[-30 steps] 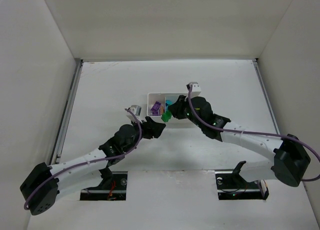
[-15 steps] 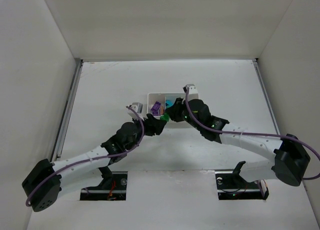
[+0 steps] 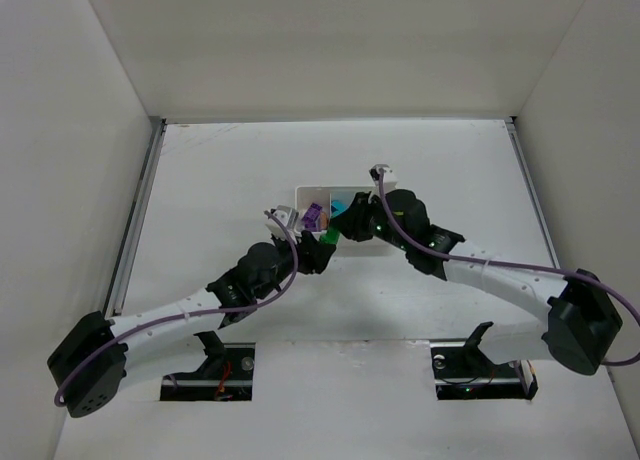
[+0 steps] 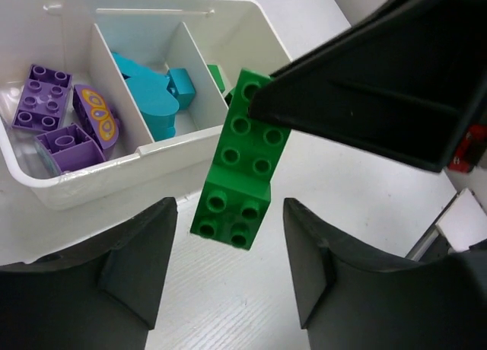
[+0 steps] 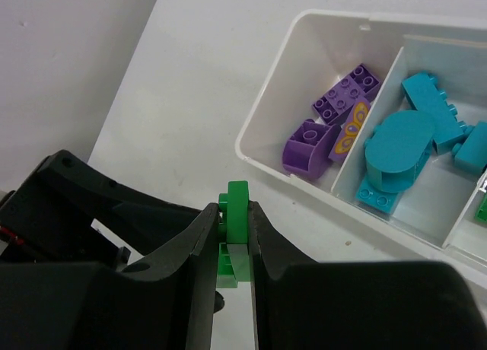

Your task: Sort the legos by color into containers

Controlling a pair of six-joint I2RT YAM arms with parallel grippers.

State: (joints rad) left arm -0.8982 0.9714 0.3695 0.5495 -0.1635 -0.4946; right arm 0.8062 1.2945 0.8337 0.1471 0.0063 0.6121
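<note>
Two grippers seen nose to nose at near side of white tray (image 4: 114, 171). Left gripper (image 4: 228, 213) spread, fingers (image 4: 137, 259) set either side of green lego stack (image 4: 242, 160), gaps visible both sides. Stack clamped by right gripper (image 5: 232, 228), jaws clenched on it. Left compartment filled with purple legos (image 4: 42, 99), middle with cyan legos (image 4: 148, 91), green piece (image 4: 217, 76) lodged in right.

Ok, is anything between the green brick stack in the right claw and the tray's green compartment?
Only the tray's near wall. The green brick stack, gripped by the right claw, hangs just outside it. The left claw stands open, flanking the stack's lower end without touching. The green compartment is partly hidden behind the stack.
</note>
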